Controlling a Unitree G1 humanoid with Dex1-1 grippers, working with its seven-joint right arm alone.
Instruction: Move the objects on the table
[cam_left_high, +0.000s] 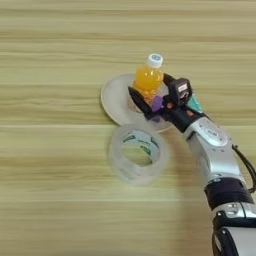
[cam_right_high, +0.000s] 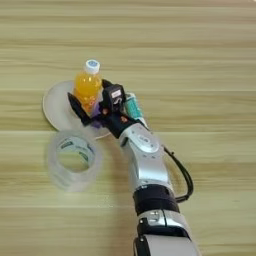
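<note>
A round beige plate (cam_left_high: 114, 97) is seen near the middle of the light wood-grain counter (cam_left_high: 50, 200), and everything else is placed relative to it. A small orange-juice bottle (cam_left_high: 149, 77) with a white cap is stood upright on the plate's far right part. A small purple block (cam_left_high: 157, 103) is seen just in front of the bottle, over the plate's right side, between the two black fingers of the right end effector (cam_left_high: 148, 102). The fingers are spread wide, with one long finger (cam_left_high: 138, 100) lying to the left of the block and across the bottle's base, so the block is not gripped. A green-white glue stick (cam_right_high: 132, 106) is found just off the plate's right rim, largely covered by the end effector's body. A large clear tape roll (cam_left_high: 137, 153) is laid flat on the counter just in front of the plate, its far edge close against the plate's near rim. The silver forearm (cam_left_high: 216, 152) is brought in from the lower right of the plate.
</note>
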